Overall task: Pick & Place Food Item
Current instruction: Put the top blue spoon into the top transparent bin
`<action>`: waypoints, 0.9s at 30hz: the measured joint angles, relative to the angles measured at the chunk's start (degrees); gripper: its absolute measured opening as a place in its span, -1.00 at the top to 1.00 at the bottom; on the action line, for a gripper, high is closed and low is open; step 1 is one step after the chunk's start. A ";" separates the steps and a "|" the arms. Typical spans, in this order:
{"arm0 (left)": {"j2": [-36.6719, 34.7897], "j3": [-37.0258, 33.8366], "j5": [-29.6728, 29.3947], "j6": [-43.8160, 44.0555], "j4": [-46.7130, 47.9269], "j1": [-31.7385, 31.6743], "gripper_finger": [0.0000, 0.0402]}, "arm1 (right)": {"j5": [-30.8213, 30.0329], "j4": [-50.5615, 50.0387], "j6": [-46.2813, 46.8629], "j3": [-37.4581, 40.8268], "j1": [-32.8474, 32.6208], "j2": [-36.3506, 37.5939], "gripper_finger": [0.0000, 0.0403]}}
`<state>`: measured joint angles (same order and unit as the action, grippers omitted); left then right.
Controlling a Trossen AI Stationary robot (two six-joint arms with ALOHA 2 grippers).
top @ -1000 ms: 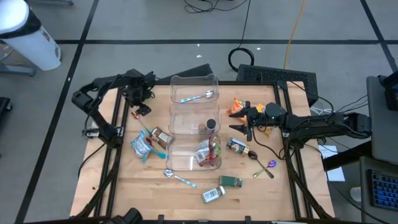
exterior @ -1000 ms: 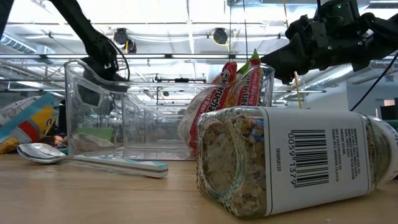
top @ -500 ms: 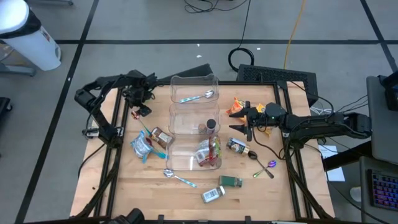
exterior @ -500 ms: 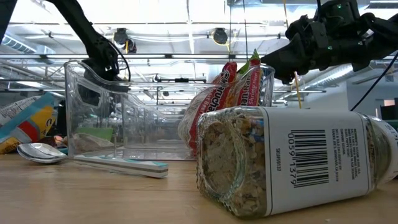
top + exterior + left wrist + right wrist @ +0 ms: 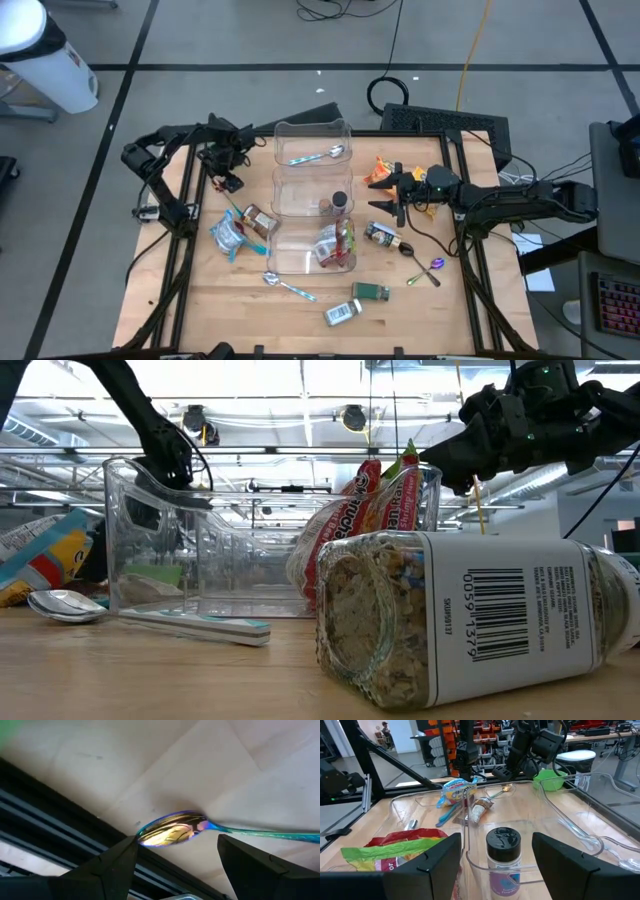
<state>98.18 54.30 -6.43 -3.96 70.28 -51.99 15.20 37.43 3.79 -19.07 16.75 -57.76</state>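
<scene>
Two dark jointed arms, black wedge-shaped fingers (image 5: 112,867).

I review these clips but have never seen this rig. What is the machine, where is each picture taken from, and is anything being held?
Two dark robot arms work at a wooden table. One picture looks straight down, one looks level across the tabletop, and one comes from each wrist. The left gripper hangs open over an iridescent spoon near the table's edge, holding nothing. The right gripper waits open, facing a clear three-part bin that holds a dark-capped bottle. Snack packets, jars and spoons lie around it.
</scene>
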 joint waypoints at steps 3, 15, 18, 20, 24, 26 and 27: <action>0.91 0.00 1.63 0.04 -0.04 0.71 -0.41 | 0.00 0.00 0.00 0.00 0.00 0.00 -0.19; 2.92 -0.07 0.75 -0.43 0.13 3.54 -0.41 | 0.00 0.00 -0.09 0.00 0.00 0.00 -0.19; 2.92 -0.07 0.43 -0.25 0.47 3.35 -0.41 | 0.00 0.00 -0.11 0.00 0.00 0.00 -0.19; 2.92 -0.05 0.43 -0.25 0.75 3.26 -0.41 | 0.00 0.00 -0.13 0.00 0.00 0.00 -0.19; 2.92 0.06 0.35 -0.27 3.49 3.26 -0.41 | 0.00 0.00 -0.15 0.00 0.00 0.00 -0.19; 2.92 0.47 -0.19 -0.28 5.01 3.26 -0.41 | -0.02 0.00 -0.26 0.00 0.00 0.00 -0.19; 2.92 0.69 -0.50 -0.28 5.52 3.24 -0.41 | 0.00 0.00 -0.39 0.00 0.00 0.00 -0.19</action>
<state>101.10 54.99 -6.92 -4.24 75.80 -48.75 15.20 37.43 3.40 -19.07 16.75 -57.76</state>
